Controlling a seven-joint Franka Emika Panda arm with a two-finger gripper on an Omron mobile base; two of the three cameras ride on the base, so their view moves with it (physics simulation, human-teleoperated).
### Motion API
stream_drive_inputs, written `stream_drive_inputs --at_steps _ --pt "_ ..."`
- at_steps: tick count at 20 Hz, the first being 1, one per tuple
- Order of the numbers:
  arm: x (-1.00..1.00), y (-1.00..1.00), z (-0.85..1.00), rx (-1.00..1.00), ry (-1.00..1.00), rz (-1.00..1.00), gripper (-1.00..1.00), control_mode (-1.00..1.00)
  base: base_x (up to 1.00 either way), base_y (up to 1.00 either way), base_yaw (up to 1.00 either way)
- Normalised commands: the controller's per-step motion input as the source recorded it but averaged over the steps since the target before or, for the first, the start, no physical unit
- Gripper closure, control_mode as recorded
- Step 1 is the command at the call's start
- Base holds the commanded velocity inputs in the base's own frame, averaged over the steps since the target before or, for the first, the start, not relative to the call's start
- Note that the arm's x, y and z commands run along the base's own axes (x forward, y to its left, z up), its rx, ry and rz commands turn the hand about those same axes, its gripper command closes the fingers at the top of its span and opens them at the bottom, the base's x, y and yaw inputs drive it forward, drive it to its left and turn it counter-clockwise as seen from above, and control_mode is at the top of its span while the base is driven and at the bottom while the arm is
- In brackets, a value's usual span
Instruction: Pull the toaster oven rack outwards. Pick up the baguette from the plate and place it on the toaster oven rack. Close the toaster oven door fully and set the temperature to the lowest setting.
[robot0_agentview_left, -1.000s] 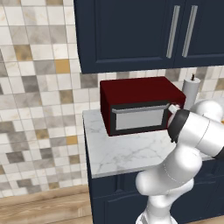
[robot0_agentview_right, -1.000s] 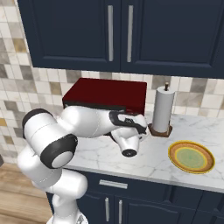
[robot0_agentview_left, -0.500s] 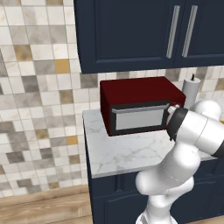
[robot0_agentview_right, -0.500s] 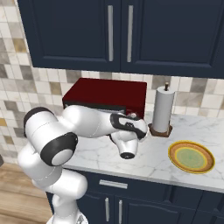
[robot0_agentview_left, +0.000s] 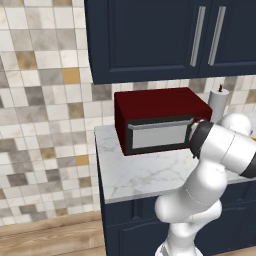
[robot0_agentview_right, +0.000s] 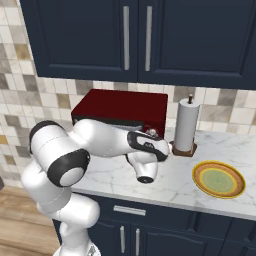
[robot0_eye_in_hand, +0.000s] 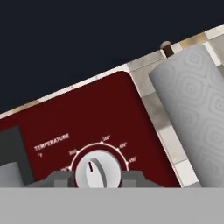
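Observation:
The dark red toaster oven (robot0_agentview_left: 155, 107) stands on the marble counter with its black-framed door (robot0_agentview_left: 159, 134) closed. In the hand view, my gripper (robot0_eye_in_hand: 97, 177) sits on the white temperature knob (robot0_eye_in_hand: 97, 168), one grey fingertip (robot0_eye_in_hand: 57, 178) on each side, shut on it. The knob's dark mark points up, slightly left of the scale's middle. From the right base view my hand (robot0_agentview_right: 150, 146) reaches the oven's red side panel (robot0_agentview_right: 156, 129). The yellow-orange plate (robot0_agentview_right: 219, 178) lies bare on the counter to the right. The baguette and the rack are hidden.
A paper towel roll (robot0_agentview_right: 184, 126) stands upright just right of the oven, close to my hand. Dark blue wall cabinets (robot0_agentview_left: 170, 35) hang above the oven. The counter's front edge (robot0_agentview_left: 150, 192) runs below the arm.
The hand's lower end has swung slightly down and left while staying at the oven's side panel. Oven, plate and towel roll have not moved.

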Motion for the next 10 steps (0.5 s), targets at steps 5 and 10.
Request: stream_drive_inputs --at_steps 5,10 --pt "0.09 -0.28 0.26 -0.2 -0.09 0.07 1.0 -1.0 0.0 0.0 0.0" --pt "0.1 -0.18 0.31 -0.24 -0.11 0.08 1.0 -1.0 0.0 0.0 0.0"
